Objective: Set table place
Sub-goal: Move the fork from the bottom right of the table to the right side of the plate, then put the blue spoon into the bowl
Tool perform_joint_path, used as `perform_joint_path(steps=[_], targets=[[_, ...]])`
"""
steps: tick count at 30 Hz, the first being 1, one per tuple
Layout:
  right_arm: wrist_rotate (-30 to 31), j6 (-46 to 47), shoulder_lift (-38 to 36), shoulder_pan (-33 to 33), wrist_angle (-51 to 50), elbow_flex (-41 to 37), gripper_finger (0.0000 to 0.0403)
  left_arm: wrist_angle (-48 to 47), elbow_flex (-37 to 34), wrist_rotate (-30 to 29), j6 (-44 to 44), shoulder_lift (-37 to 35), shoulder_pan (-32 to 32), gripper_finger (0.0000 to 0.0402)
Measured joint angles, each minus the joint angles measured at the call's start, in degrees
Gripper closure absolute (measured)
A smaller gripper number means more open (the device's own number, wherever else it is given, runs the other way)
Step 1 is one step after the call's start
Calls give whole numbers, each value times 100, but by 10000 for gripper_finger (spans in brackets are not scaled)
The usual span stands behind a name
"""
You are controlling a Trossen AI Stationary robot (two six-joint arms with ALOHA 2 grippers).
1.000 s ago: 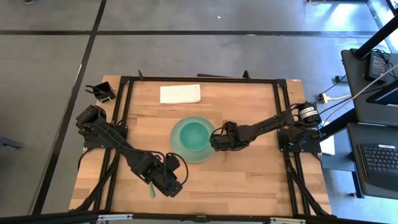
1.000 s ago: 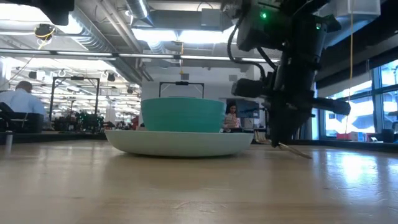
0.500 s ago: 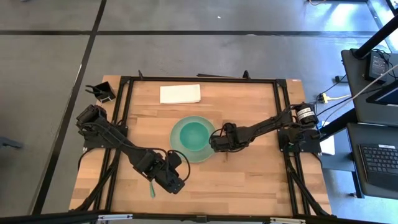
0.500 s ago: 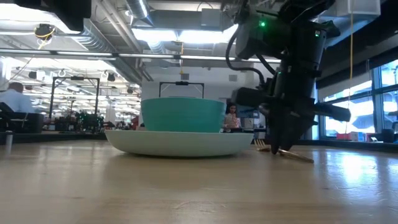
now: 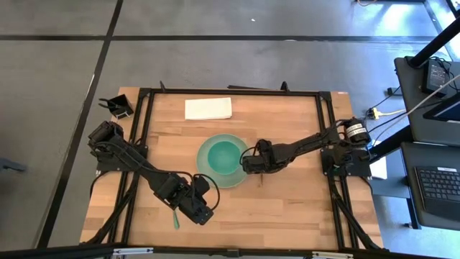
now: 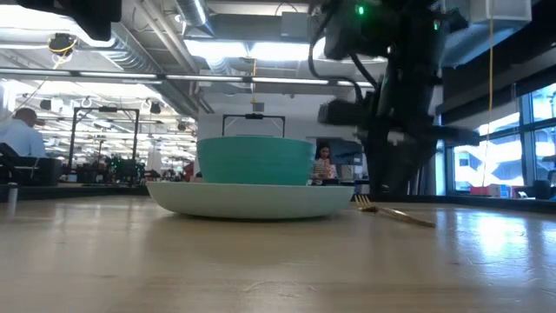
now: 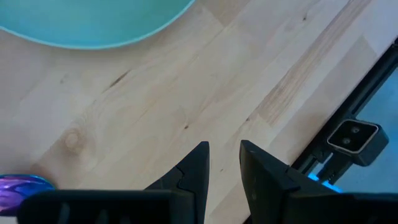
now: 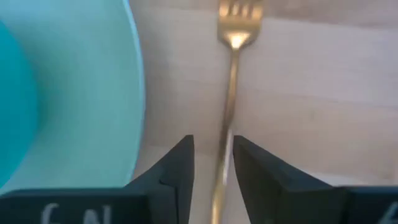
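the table (image 5: pixel 287 198) is showing light wood planks inside thin black rails, and a white folded napkin (image 5: pixel 208 108) is lying near its far edge. near the middle, the pale green round plate (image 5: pixel 207 173) is sitting flat, and the smaller teal bowl (image 5: pixel 223 155) is standing in its centre; in the low view the bowl (image 6: pixel 254 160) is rising with straight walls above the shallow plate (image 6: pixel 252 201). the slim gold fork (image 8: pixel 230 93) is lying flat on the wood just beside the plate's right rim, its tines pointing to the far side, its thin handle passing between the 2 fingers of the right gripper (image 8: pixel 211 163). these fingers are standing narrowly apart around the handle, and i cannot tell if they are touching it. in the low view the fork (image 6: pixel 395 212) is resting on the table beside the plate. the left gripper (image 7: pixel 222 163) is hovering over bare wood near the front edge, its fingers only a little apart and holding nothing. the spoon (image 5: pixel 175 216), with iridescent purple head (image 7: pixel 22 187) and teal handle, is lying on the table just beside this gripper.
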Motion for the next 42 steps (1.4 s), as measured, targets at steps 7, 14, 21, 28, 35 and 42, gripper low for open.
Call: perform_joint_path(steps=[7, 14, 21, 28, 35, 42], targets=[[-256, -843, -450, 0, -1682, 1333, 289, 8, 0, 38, 0, 0, 0, 319], [-518, -1746, -920, 154, -2400, 3283, 289, 12, 0, 658, -94, 0, -7, 319], [-189, -3211, -937, 448, -2046, 4645, 289, 23, 2, 1728, -956, 0, -301, 319], [-162, -4872, -923, 781, -1580, 4776, 289, -21, 2, 1258, -3464, 0, -1061, 319], [-166, -5263, -828, 895, -1634, 4690, 289, -651, 9, -776, -5407, 273, -1478, 319], [-172, -5267, -817, 953, -1796, 4688, 289, -713, 7, 139, -5416, 1185, -1531, 333]])
